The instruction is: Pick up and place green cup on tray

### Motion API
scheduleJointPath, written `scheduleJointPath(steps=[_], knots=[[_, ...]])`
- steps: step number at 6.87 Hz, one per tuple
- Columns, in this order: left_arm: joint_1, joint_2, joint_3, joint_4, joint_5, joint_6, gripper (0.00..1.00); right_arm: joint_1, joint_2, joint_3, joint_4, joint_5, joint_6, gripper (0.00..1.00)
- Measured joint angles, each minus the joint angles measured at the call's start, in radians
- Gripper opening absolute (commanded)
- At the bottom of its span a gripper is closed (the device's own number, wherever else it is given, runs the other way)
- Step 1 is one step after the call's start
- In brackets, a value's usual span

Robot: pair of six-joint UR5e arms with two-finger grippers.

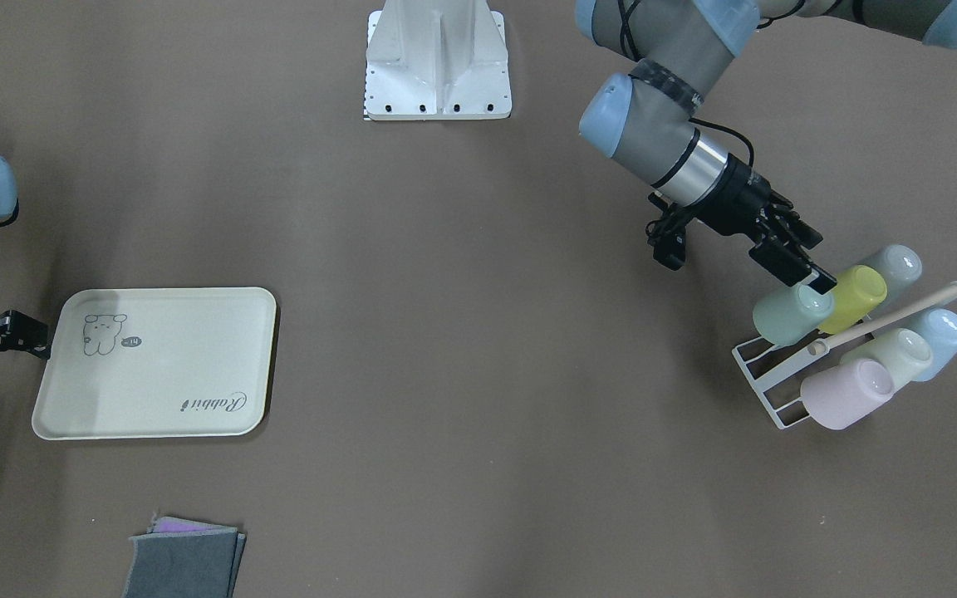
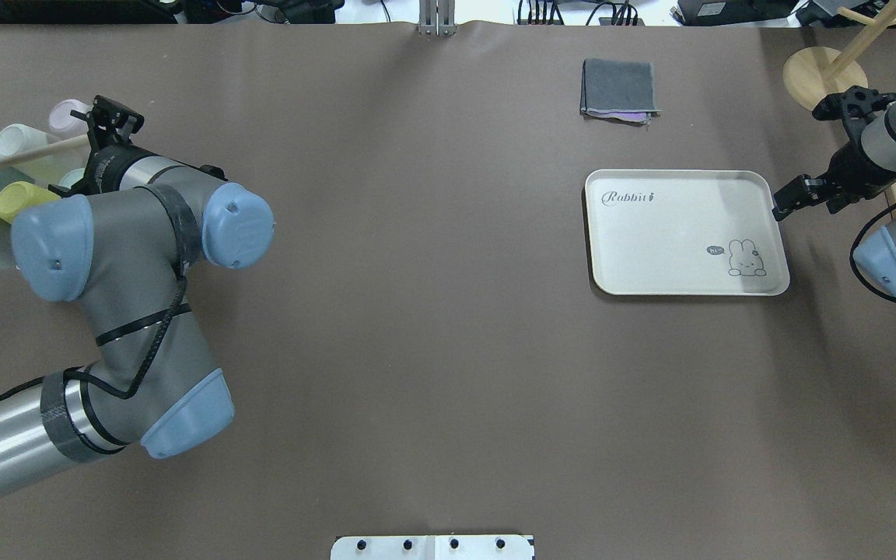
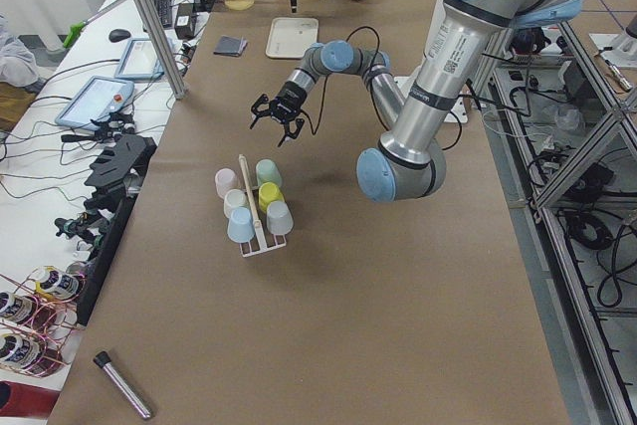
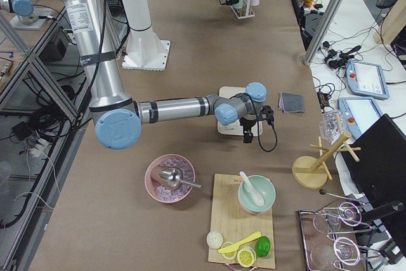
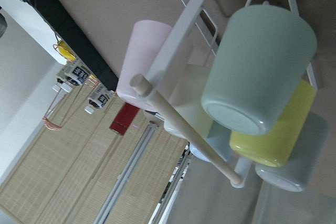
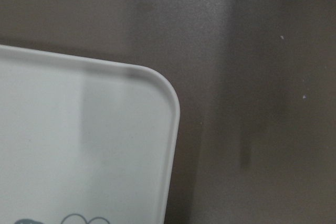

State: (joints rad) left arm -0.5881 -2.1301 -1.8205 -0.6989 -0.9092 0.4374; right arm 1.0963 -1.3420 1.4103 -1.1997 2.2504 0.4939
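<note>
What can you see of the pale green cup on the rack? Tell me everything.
The green cup is a small, handleless mint tumbler, matte and plastic-looking, slightly tapered. It sits tilted on the white wire rack, with its mouth toward the rack and its round base pointing up and out. It is the end cup of its row, right beside the yellow cup. The left gripper hovers open above it and has not grasped it.

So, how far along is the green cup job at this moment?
Nothing finished: the green cup sits on the rack and the tray holds nothing. In hand: the left gripper, open, is at the cup. Left: grip, lift, carry to tray.
</note>
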Motion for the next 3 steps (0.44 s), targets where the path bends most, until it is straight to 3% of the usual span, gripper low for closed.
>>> scheduleJointPath(steps=[3], knots=[[0.038,-0.009,0.089,-0.007,0.111,0.074,0.98,-0.021,0.024,-0.044,0.013,-0.006,0.023,1.00]])
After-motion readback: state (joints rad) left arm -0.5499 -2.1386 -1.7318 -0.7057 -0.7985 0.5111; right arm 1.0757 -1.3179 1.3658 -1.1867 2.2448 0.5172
